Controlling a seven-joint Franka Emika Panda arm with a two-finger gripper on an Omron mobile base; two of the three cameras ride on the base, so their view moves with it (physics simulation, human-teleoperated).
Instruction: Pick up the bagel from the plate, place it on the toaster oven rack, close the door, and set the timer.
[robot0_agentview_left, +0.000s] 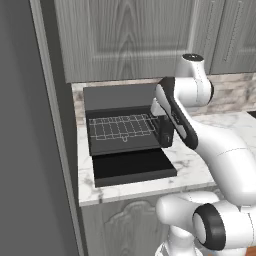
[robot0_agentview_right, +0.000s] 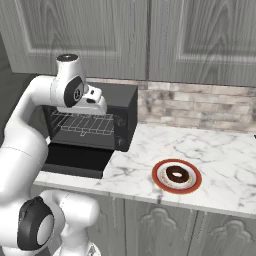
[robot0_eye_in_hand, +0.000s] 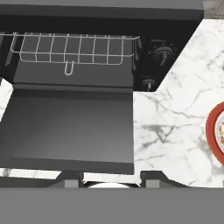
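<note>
The bagel (robot0_agentview_right: 176, 175) lies on the plate (robot0_agentview_right: 158, 181), which sits on the marble counter (robot0_agentview_right: 220, 150) well to the right of the black toaster oven (robot0_agentview_right: 127, 100). The door (robot0_eye_in_hand: 70, 127) is folded down flat in front of the oven, and the toaster oven rack (robot0_eye_in_hand: 74, 48) shows bare inside the cavity, its small loop hanging at the front edge. The gripper (robot0_eye_in_hand: 105, 176) hovers above the door's near edge, fingers partly spread with nothing between them, apart from both door and plate.
</note>
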